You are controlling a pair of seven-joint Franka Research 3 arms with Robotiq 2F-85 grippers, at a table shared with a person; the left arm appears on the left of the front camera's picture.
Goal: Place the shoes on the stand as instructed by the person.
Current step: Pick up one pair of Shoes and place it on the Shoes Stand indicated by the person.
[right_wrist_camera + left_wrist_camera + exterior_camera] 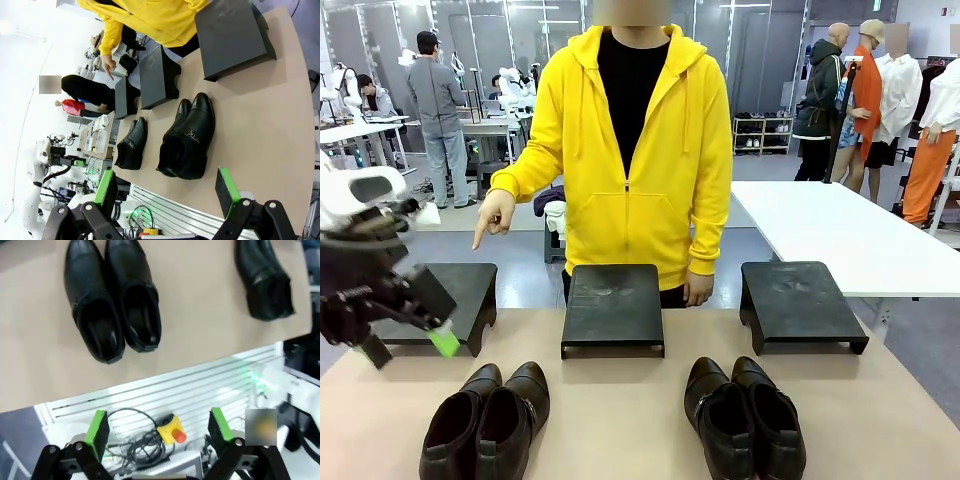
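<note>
Two pairs of dark leather shoes stand near the table's front edge, toes toward the person: a duller pair (485,420) at the left and a shinier black pair (745,415) at the right. The person (630,150) in the yellow hoodie points a finger (480,238) down at the left stand (460,295). My left gripper (410,345) hovers open in front of that stand, above and left of the left pair (112,305). My right gripper (167,187) is open and empty, back behind the table's near edge, facing the right pair (187,137).
A middle stand (612,305) and a right stand (800,300) sit in a row with the left one along the far side. An emergency-stop button (172,430) and cables lie below the table's near edge. A white table (840,230) stands behind at the right.
</note>
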